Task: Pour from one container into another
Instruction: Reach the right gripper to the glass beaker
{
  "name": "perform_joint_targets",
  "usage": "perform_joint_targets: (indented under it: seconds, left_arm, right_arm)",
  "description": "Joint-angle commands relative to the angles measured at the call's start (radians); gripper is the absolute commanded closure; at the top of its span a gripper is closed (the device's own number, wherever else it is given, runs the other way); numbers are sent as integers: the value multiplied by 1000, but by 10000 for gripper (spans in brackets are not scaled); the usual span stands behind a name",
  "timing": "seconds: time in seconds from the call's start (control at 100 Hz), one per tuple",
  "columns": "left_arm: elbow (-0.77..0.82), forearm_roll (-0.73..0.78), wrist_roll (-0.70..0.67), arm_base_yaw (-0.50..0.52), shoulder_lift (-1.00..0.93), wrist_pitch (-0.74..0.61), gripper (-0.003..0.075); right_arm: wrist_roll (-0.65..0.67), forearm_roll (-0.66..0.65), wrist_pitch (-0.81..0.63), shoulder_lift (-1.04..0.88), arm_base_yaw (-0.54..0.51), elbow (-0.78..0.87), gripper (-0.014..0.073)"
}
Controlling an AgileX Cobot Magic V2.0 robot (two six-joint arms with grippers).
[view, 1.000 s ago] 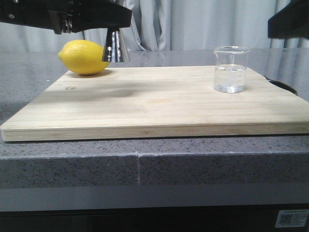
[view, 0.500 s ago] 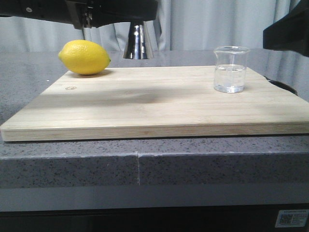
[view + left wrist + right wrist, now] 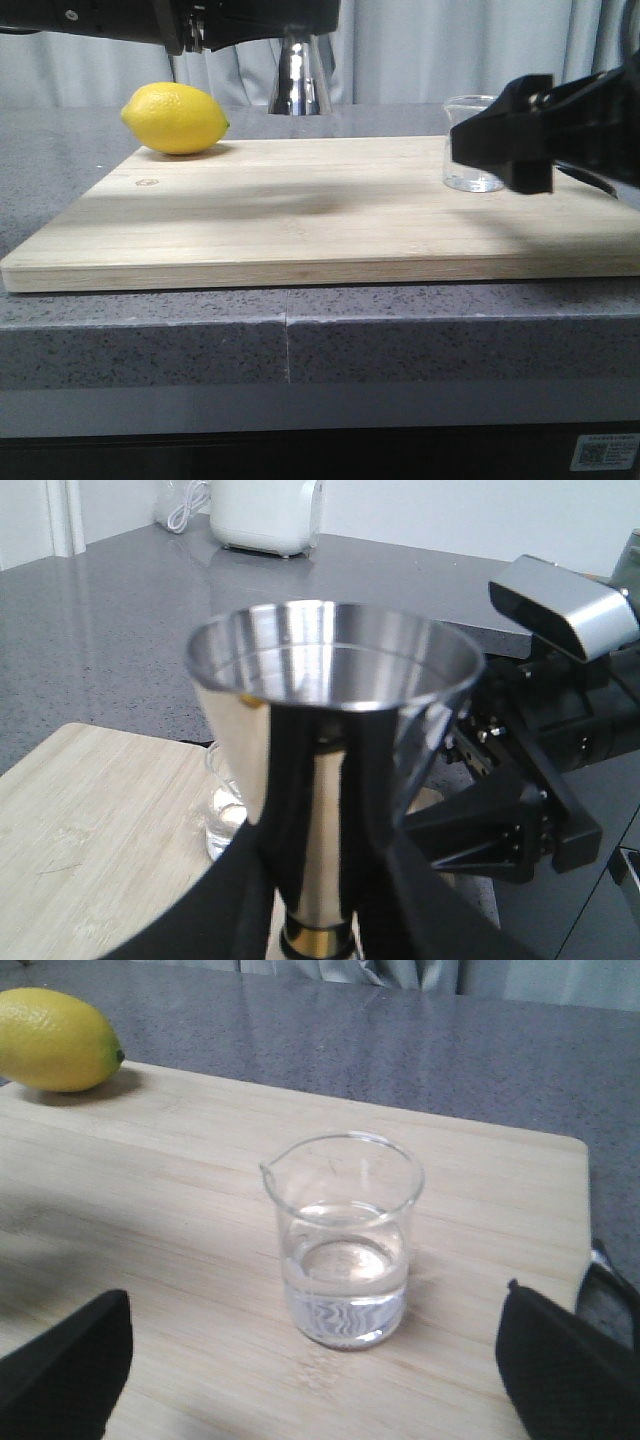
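Observation:
The clear glass beaker (image 3: pixel 345 1240), part full of clear liquid, stands upright at the right end of the wooden board (image 3: pixel 300 220). In the front view my right gripper (image 3: pixel 500 140) hides most of the beaker (image 3: pixel 465 108). My right gripper (image 3: pixel 315 1380) is open, its fingers wide on either side of the beaker and apart from it. The steel jigger (image 3: pixel 300 80) hangs upright above the board's back edge, right of the lemon. My left gripper (image 3: pixel 320 880) is shut on the jigger (image 3: pixel 330 710) just above its gold waist band. The jigger's cup looks empty.
A yellow lemon (image 3: pixel 175 118) lies at the board's back left corner. The board rests on a grey speckled counter (image 3: pixel 150 350). A white appliance (image 3: pixel 268 515) stands far back on the counter in the left wrist view. Grey curtains hang behind.
My left gripper has carried the jigger rightward from beside the lemon and slightly up. My right gripper has come down from the upper right to the beaker's level.

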Motion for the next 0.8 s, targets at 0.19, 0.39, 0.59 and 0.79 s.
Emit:
perform_joint_targets:
  seconds: [0.19, 0.39, 0.59, 0.79]
  left_arm:
    - [-30, -83, -1, -9, -51, 111, 739]
    - [-30, -83, -1, -9, -51, 111, 739]
    - [-30, -83, -1, -9, -51, 111, 739]
    - [-30, -83, -1, -9, -51, 111, 739]
  right_arm:
    - [-3, -12, -320, 137, 5, -25, -75]
    - [-3, -12, -408, 215, 5, -34, -75]
    - [-3, -12, -415, 262, 5, -75, -75]
    - [-3, -12, -406, 264, 3, -112, -54]
